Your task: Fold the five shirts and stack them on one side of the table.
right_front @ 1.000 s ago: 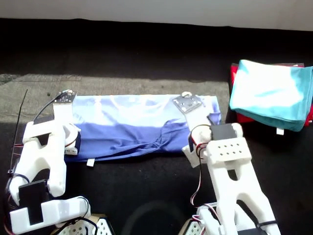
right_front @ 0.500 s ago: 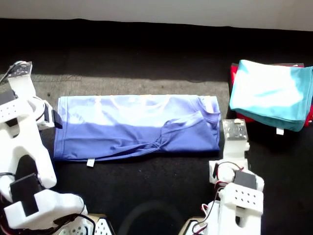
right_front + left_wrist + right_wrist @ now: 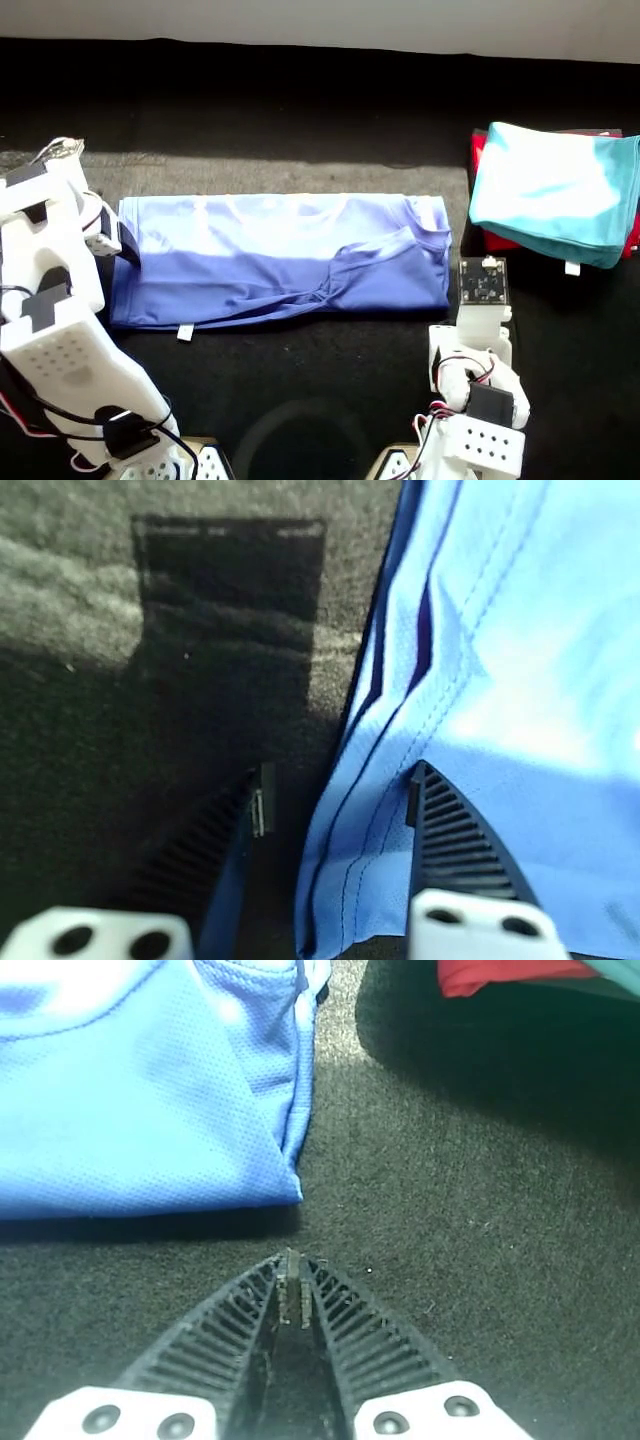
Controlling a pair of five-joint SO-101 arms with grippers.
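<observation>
The blue shirt (image 3: 280,260), folded into a long strip, lies flat at the table's centre. At 2 o'clock from it a folded teal shirt (image 3: 555,190) sits on a red shirt (image 3: 480,150). The left gripper (image 3: 335,800) stands at the strip's 9 o'clock edge, jaws spread astride the hem, having swung in from farther out. The right gripper (image 3: 292,1295), pressed together, hovers off the 4 o'clock corner, drawn back slightly. Dark cloth (image 3: 300,380) covers the table, with a pale wall (image 3: 300,20) at 12 o'clock.

2 white arms (image 3: 60,350) (image 3: 480,442), black ribbed pincers (image 3: 338,788) (image 3: 292,1298)
</observation>
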